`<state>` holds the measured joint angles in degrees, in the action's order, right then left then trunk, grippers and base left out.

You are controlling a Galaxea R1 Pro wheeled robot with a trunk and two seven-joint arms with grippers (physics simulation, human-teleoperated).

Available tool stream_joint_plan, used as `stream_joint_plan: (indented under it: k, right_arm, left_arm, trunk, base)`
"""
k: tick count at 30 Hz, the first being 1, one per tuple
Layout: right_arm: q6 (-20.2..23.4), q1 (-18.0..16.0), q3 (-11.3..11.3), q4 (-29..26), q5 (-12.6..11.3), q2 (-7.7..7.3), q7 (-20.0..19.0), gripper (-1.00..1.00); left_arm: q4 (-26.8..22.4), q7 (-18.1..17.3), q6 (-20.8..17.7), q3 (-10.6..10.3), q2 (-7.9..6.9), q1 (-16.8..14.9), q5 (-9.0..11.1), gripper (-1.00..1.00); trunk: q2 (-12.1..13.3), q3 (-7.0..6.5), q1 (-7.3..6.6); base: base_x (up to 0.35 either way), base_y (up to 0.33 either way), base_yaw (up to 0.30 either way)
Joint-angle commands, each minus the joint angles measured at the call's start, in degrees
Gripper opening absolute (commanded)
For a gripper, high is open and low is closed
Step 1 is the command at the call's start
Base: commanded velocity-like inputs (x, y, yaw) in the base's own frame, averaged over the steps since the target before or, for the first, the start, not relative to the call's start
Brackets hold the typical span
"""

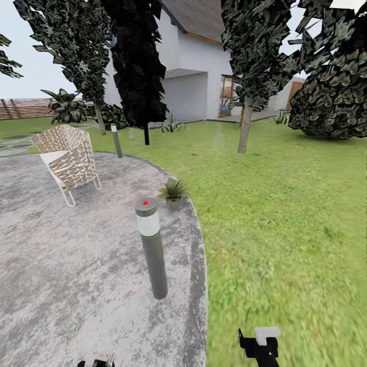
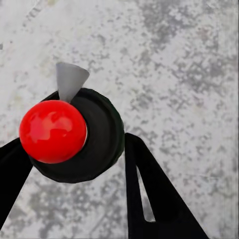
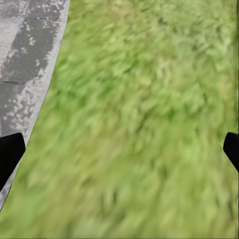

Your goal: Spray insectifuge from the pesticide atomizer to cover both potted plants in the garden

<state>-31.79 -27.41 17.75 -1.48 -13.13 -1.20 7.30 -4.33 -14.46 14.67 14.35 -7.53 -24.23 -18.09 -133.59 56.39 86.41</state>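
Carrying the atomizer [image 2: 69, 134] toward a plant [image 1: 173, 192]
Left end effector [image 2: 74, 164] grips it; right end effector [image 3: 119, 149] wide; next, close in, aim nozzle

Woven chair [image 1: 69, 162] on white legs stands on far left of paving. Grey post [image 1: 153, 250] with white band and red dot on top stands near paving edge. Second thin post [image 1: 116, 141] farther back, beside chair. White house [image 1: 191, 66] behind, with brown door [image 1: 226, 95]. Dark trees [image 1: 135, 61] in front of house. Pale trunk [image 1: 245, 125] rises from grass. Big round bush [image 1: 331, 97] at right. Brown slat fence [image 1: 25, 108] far left.
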Motion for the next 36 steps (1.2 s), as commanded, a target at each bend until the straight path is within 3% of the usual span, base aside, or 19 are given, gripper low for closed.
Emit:
stream_joint_plan:
  k: [1, 36]
  right_arm:
    - [0.0, 0.0, 0.5, 0.0, -0.3, -0.01, 0.2, 1.0]
    - [0.0, 0.0, 0.5, 0.0, -0.5, 0.15, 0.3, 1.0]
  left_arm:
    - [0.0, -0.2, 0.2, 0.5, -0.02, 0.0, -0.5, -1.0]
    - [0.0, -0.2, 0.2, 0.6, -0.03, 0.0, -0.5, -1.0]
  trunk:
    - [0.0, 0.05, 0.0]
    - [0.0, 0.05, 0.0]
  base:
    - [0.079, -0.27, -0.005]
    - [0.089, -0.27, 0.0]
